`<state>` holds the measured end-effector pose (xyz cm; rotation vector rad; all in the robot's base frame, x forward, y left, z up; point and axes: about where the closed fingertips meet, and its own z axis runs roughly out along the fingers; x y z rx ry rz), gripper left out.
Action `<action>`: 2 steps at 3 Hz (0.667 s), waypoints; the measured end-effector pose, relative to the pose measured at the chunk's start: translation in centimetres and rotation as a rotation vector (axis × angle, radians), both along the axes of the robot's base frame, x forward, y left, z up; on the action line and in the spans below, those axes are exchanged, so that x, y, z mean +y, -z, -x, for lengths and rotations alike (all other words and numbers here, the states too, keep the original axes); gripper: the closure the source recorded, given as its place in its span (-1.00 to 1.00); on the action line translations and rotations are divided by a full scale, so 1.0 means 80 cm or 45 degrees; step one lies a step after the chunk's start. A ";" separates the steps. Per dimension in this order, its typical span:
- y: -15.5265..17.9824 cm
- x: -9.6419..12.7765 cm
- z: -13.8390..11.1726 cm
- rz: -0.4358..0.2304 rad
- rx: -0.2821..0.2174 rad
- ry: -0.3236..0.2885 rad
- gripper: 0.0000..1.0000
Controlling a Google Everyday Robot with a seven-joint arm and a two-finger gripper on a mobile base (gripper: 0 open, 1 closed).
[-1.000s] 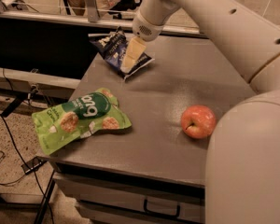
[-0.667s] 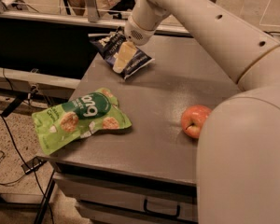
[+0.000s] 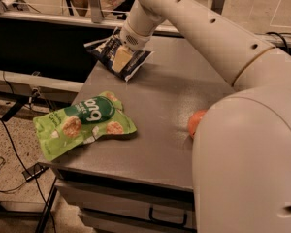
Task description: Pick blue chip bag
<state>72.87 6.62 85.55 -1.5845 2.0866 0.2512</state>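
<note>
The blue chip bag is a small, crinkled dark navy bag with white lettering. It lies at the far left corner of the grey table. My gripper comes down from the white arm and sits right on top of the middle of the bag, covering part of it. The bag rests on the table.
A larger bright green snack bag lies at the table's front left, overhanging the edge. An orange-red apple sits at the right, mostly hidden behind my arm. A dark shelf and rail run behind the table, and cables lie on the floor at the left.
My arm has swung left and closer to the camera and now hides most of the apple. The gripper has settled lower onto the blue bag. The blue bag has shifted slightly left; the green bag has not moved.
</note>
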 end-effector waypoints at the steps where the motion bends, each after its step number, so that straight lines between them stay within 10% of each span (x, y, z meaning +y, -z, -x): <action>1: -0.011 -0.003 0.000 0.016 0.001 -0.002 0.76; 2: -0.089 -0.043 0.007 -0.019 -0.028 -0.051 1.00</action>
